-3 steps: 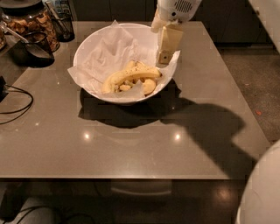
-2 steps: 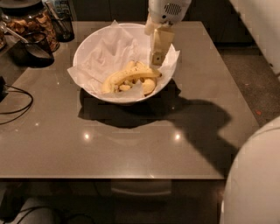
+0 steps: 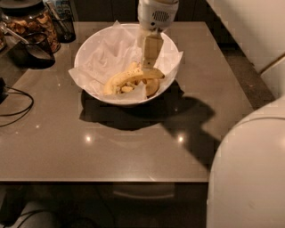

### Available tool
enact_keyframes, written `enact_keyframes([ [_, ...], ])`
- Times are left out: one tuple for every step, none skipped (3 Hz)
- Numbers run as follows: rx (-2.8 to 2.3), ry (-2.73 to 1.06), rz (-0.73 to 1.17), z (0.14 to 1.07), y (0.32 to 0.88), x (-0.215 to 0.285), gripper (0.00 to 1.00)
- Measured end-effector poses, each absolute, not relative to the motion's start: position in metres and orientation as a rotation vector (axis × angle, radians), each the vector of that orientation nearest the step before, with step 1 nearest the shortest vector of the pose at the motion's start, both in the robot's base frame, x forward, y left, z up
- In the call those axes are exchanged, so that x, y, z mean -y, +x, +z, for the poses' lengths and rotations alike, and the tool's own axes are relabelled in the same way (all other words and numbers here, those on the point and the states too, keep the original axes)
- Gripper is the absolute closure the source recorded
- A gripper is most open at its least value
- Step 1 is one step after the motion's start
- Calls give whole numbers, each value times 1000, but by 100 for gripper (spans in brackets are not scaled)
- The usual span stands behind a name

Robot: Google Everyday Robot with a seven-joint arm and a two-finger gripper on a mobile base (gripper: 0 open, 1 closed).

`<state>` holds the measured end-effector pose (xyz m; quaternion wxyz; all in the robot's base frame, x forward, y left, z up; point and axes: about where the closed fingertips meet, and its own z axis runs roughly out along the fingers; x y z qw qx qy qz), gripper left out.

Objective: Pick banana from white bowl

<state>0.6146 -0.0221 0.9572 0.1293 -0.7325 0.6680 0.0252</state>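
Note:
The white bowl, lined with crumpled white paper, stands on the grey-brown table at the back centre. The long curved yellow banana lies in the bowl's front half, with its thin end pointing right; shorter yellow pieces lie beside and under it. My gripper hangs straight down from its white wrist inside the bowl's right half. Its tip is just above the banana's right end, and I cannot tell whether it touches.
A glass jar of brown snacks and a dark cup with a spoon stand at the back left. A black cable lies at the left edge. My white body fills the lower right.
My gripper has moved left from the bowl's right rim to over the inside of the bowl, closer to the banana's right end. The banana and bowl have not moved.

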Motion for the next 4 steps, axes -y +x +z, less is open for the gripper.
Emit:
enact_keyframes([
  [-1943,-2149,73,951,617,16,38],
  [-1954,-2170,85,940,621,11,39],
  [-1958,-2191,97,931,623,7,42],
  [-1959,-2214,110,923,624,2,49],
])
